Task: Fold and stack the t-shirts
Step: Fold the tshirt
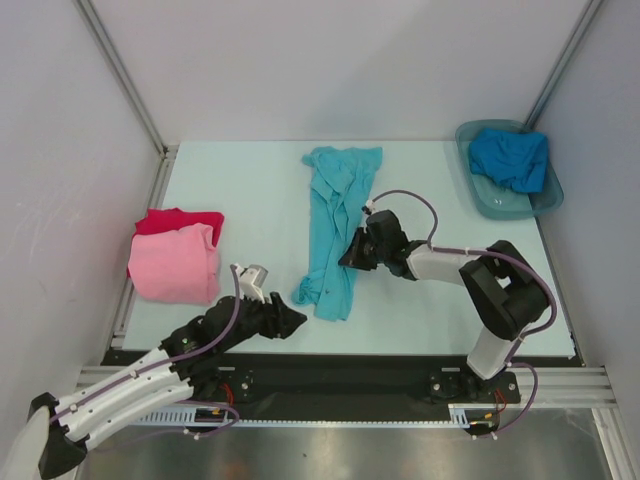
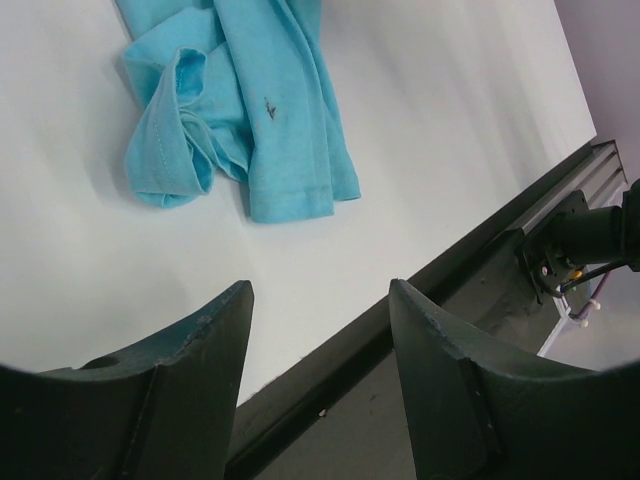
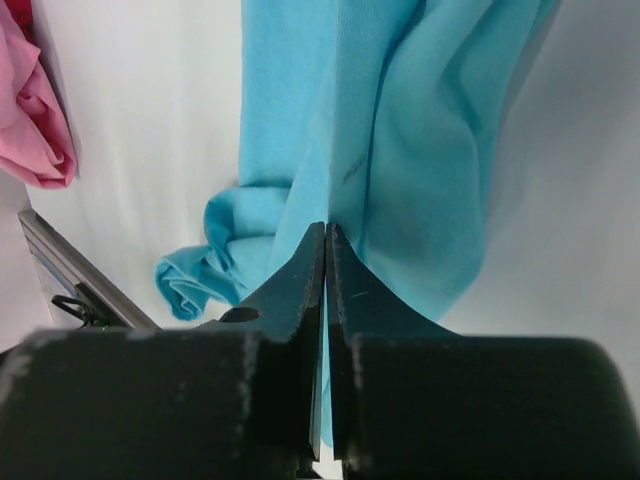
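Note:
The turquoise t-shirt (image 1: 335,225) lies bunched in a long strip down the middle of the table. My right gripper (image 1: 352,258) is shut on its right edge about halfway along; in the right wrist view the jaws (image 3: 326,235) pinch a fold of turquoise cloth (image 3: 400,120). My left gripper (image 1: 296,322) is open and empty near the table's front edge, just left of the shirt's near end (image 2: 260,110); it also shows in the left wrist view (image 2: 320,290). A folded pink t-shirt (image 1: 175,265) lies on a red t-shirt (image 1: 180,220) at the left. The deeper blue t-shirt (image 1: 510,160) sits crumpled in the tub.
The grey plastic tub (image 1: 480,200) stands at the back right corner. White walls with metal posts close in the table on three sides. The black front rail (image 2: 470,270) runs along the near edge under my left gripper. The pink shirt's edge shows in the right wrist view (image 3: 35,110).

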